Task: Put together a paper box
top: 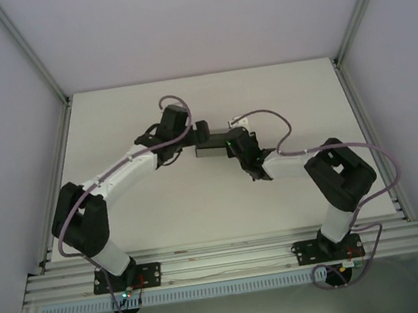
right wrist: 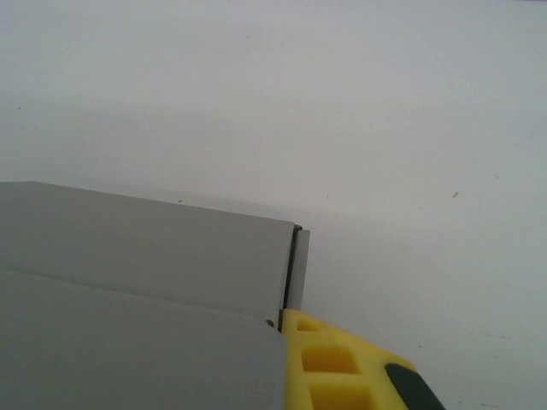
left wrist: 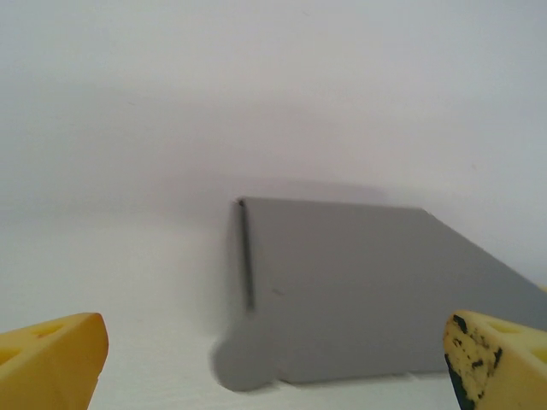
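Note:
The paper box [top: 210, 153] is a low grey cardboard shape lying mid-table between the two arms. In the left wrist view the paper box [left wrist: 359, 299] sits just ahead, with a rounded tab at its near left corner. My left gripper [left wrist: 273, 363] stands open, its yellow fingertips [left wrist: 51, 354] far apart and touching nothing. In the right wrist view a grey panel of the box [right wrist: 145, 325] covers the left half. My right gripper [right wrist: 286, 329] is shut on the box's thin side wall. One of its yellow fingers [right wrist: 342, 367] shows outside the wall, and the other is hidden behind the cardboard.
The white table [top: 163, 217] lies open around the box on all sides. Aluminium frame rails [top: 224, 263] run along the near edge by the arm bases. Plain white walls enclose the back and both sides.

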### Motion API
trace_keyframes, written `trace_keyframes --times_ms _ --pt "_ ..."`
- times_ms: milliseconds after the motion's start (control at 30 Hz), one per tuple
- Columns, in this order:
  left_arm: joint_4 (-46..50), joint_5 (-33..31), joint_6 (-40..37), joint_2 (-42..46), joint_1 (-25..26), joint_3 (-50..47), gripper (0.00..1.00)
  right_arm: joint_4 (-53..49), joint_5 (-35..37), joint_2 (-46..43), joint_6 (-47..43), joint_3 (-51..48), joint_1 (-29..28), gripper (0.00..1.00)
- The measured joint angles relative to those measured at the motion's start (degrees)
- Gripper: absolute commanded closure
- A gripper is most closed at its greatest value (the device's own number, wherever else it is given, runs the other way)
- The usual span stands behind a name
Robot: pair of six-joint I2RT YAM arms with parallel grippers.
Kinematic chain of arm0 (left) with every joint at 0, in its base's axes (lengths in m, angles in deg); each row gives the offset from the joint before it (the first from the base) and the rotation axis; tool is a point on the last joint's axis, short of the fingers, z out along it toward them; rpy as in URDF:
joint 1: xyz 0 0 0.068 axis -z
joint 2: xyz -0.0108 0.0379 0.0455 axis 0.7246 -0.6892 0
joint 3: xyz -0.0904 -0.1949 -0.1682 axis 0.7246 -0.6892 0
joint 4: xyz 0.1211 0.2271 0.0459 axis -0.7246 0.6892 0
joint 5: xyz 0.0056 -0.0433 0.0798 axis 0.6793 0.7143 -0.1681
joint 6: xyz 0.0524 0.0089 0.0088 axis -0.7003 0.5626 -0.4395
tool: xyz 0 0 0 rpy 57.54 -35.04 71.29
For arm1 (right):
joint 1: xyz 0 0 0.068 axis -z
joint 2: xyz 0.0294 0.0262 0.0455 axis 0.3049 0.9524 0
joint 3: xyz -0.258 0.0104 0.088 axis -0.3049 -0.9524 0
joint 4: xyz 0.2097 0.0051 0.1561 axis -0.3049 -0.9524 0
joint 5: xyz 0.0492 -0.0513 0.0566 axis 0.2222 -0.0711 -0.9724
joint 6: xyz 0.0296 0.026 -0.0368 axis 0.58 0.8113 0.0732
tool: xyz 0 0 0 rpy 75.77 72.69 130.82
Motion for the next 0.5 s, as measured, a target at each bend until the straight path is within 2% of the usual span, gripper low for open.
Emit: trace_keyframes --times_ms 100,200,367,500 --pt "0.15 1.09 1.57 -0.79 -3.65 0.7 0.0 1.4 0.0 0.0 -0.83 -0.74 -0.22 0.98" --pt "-0.24 4.96 2.75 -4.74 -6.27 2.84 0.01 2.6 0.24 0.0 -1.66 -1.4 -0.72 0.96" --pt "-2.23 12.66 4.07 -13.2 -6.91 4.42 0.14 3.02 0.96 0.02 -3.13 -1.9 -2.16 0.91" --pt "-3.45 16.52 4.98 -16.26 -6.75 4.02 0.25 2.82 1.36 0.02 -3.32 -2.82 -3.06 0.86"
